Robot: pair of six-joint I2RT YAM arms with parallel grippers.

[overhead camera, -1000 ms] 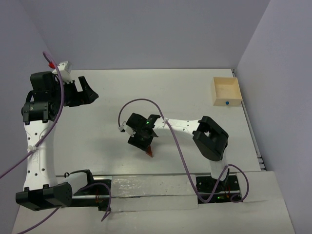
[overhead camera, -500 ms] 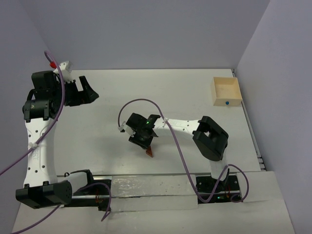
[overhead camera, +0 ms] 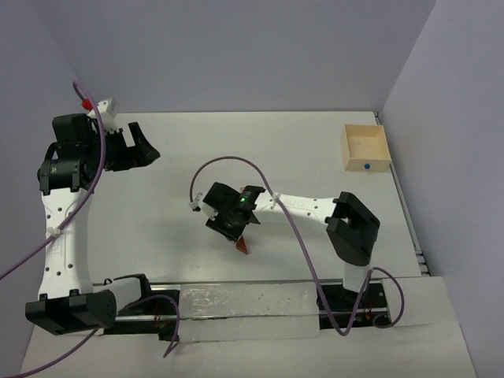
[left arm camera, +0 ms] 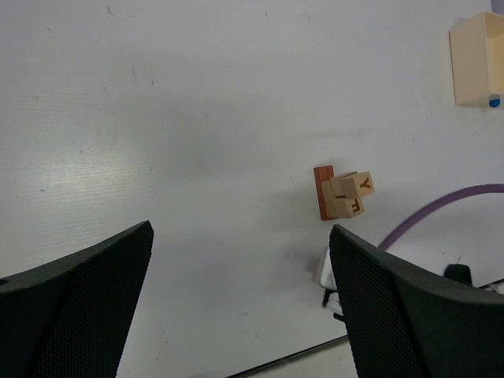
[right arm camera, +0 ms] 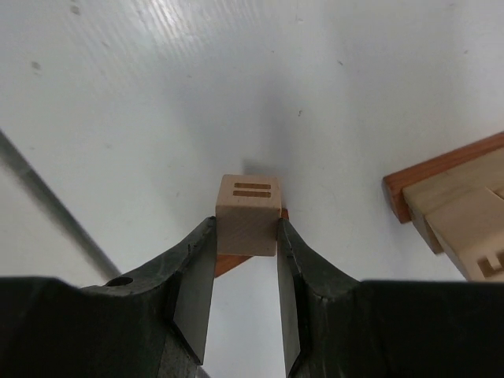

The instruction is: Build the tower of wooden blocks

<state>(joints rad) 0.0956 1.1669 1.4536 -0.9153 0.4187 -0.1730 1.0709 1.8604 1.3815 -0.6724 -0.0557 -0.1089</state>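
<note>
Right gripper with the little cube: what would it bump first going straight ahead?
The right gripper's tan cube would probably meet the reddish-brown block behind it first; the gap is unclear.

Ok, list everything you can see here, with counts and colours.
held cube: one, tan, two dark slots on top, clamped over a reddish-brown piece
reddish-brown piece: one, partly hidden beneath that cube
bar: one, reddish-brown, mid-table, touching the tan blocks
tan blocks: at least two, lettered Y and F, against the bar
box: one, light wood, open, far right
blue dot: one, at the box's near edge
cables: two, purple, one per arm
table: one, white
left gripper: black, open, empty, far left
right gripper: black, shut on the held cube
</note>
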